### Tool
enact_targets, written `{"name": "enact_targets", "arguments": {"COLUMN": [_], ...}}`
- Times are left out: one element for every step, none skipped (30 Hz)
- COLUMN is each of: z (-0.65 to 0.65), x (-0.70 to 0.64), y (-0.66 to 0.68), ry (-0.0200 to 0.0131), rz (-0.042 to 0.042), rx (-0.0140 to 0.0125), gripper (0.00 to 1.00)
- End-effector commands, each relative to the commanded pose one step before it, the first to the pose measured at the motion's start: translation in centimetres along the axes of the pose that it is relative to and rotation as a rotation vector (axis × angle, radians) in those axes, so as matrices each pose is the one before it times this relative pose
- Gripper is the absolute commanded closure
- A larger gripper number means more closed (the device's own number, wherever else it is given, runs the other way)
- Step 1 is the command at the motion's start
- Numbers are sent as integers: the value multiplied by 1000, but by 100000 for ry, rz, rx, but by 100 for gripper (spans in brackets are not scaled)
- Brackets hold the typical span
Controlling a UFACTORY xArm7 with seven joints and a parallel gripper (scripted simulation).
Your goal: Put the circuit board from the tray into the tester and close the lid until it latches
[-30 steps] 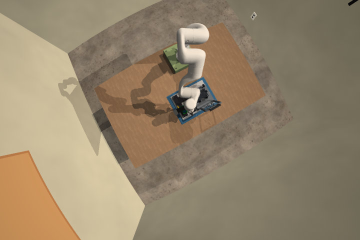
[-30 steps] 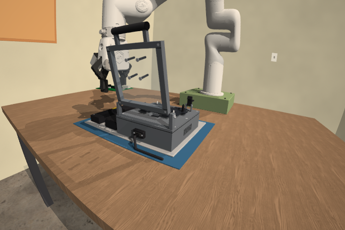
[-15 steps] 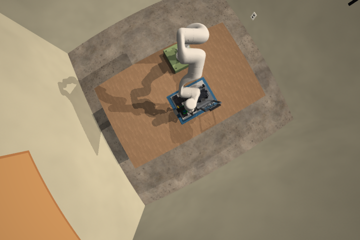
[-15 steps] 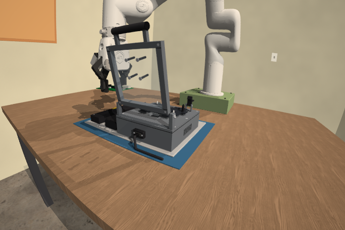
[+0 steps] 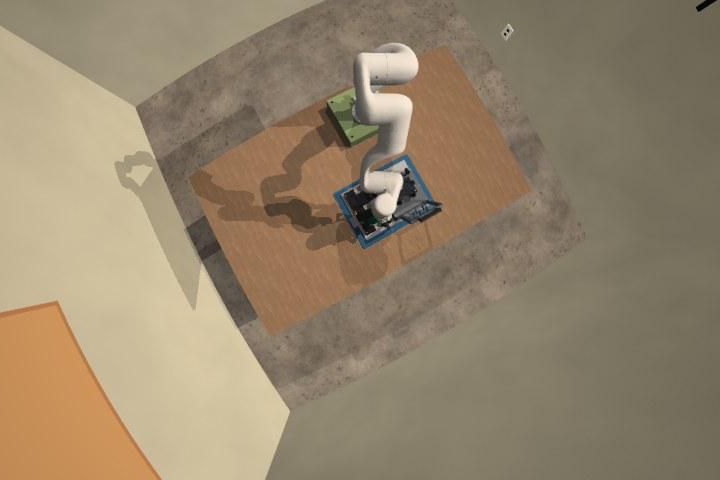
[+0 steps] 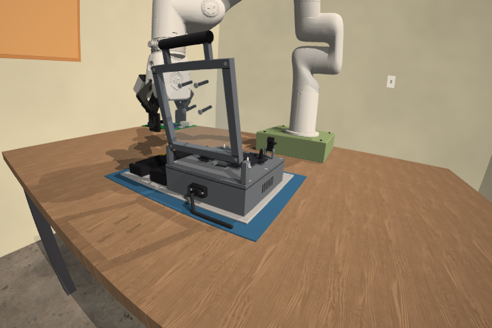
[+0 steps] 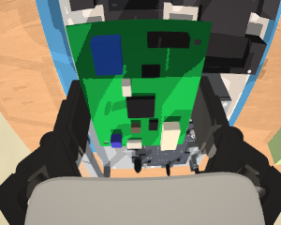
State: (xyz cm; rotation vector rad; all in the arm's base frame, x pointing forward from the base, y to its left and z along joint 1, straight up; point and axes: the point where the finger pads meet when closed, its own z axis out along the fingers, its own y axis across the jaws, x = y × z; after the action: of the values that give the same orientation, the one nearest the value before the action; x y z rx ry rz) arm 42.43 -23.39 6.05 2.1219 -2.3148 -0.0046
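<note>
The black two-fingered claw (image 7: 142,119) is clamped across the two long edges of the green rectangular circuit board (image 7: 140,56). One finger (image 7: 73,122) presses each side, so the fingers stand wide apart around the board's width. The board hangs clear of the black pocketed tray (image 6: 145,167), roughly level, behind the open grey frame lid (image 6: 231,104) in the exterior view. Its white connector (image 7: 170,135) sits at the end farthest from the wrist camera.

The step in hand looks like carrying the board across to the dark grey box-shaped tester (image 6: 223,185). To do it well, the arm should keep the board level and pass it around the upright lid frame rather than clip it. The connector end must be turned toward the short end nearest the black latch hook (image 6: 270,143). The board should then come down nudged against the three posts, so both holes meet the pins. The grip should be released only once the board lies flat, since a board perched on a pin would likely hold the lid up.
</note>
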Motion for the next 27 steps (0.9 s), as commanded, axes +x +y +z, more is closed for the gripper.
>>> {"name": "enact_targets", "arguments": {"z": [-281, -21, -22, 0, 0, -23, -23, -24, -25, -25, -25, -25, -25, -25, -25, -26, -25, -25, -25, -25, 0, 0, -25, -24, -24, -24, -24], "x": [-1369, -298, -310, 0, 0, -319, -328, -333, -337, -343, -347, -348, -350, -352, -353, -352, -352, -351, -349, -346, 0, 0, -344, -341, -337, -332, -328], "y": [211, 73, 76, 0, 0, 78, 81, 82, 82, 84, 85, 85, 86, 87, 87, 86, 86, 86, 86, 84, 0, 0, 84, 84, 82, 81, 81], "ry": [209, -1, 0, 0, 0, 0, -1, 0, 1, 0, -1, 1, 0, 0, -1, 1, 0, 0, 0, 1, 0, 0, 0, 0, 0, 0, 0], "rz": [25, 0, 0, 0, 0, 0, 0, 0, 0, 0, -1, 1, 0, 0, -1, 1, 0, 0, 0, 1, 0, 0, 0, 0, 0, 0, 0], "rx": [448, 0, 0, 0, 0, 0, 0, 0, 0, 0, 0, 0, 0, 0, 0, 0, 0, 0, 0, 0, 0, 0, 0, 0, 0, 0, 0], "gripper": [21, 21, 21, 21, 21, 21, 21, 21, 21, 21, 21, 21, 21, 21, 21, 21, 21, 21, 21, 21, 21, 21, 21, 21, 21, 21, 21]}}
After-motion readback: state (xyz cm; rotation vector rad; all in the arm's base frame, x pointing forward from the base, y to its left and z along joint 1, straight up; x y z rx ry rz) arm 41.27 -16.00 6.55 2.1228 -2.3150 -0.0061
